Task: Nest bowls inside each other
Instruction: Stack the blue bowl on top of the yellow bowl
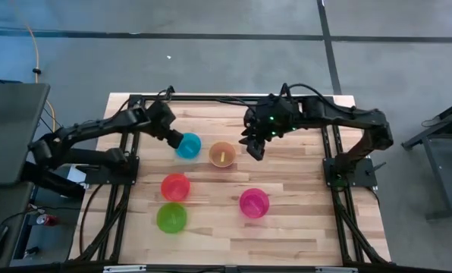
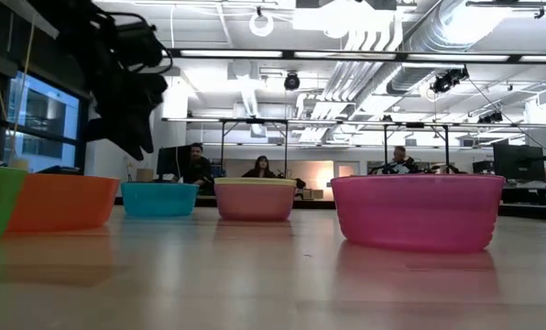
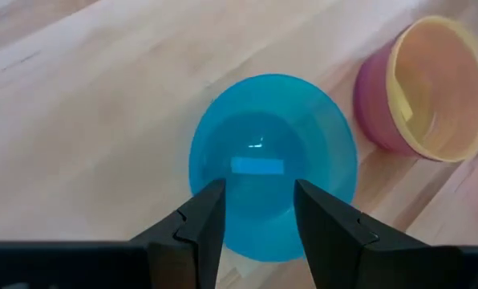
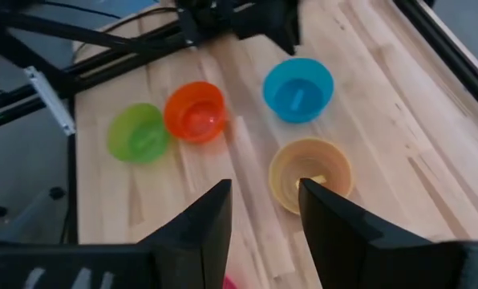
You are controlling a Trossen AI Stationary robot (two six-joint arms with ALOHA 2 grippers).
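The blue bowl stands upright on the table. My left gripper hovers open over its left rim; in the left wrist view the blue bowl shows between and beyond the fingers of the left gripper. Right of it the yellow bowl sits nested inside a purple bowl. My right gripper hangs open above the table just right of that pair, touching nothing; its wrist view shows the yellow bowl beyond the right gripper. The orange bowl, green bowl and pink bowl stand apart nearer the table's near edge.
Black frame rails run along the table's left, right and far edges. Bare wood lies between the bowls and toward the right near corner. In the low view, people sit at desks in the room behind the table.
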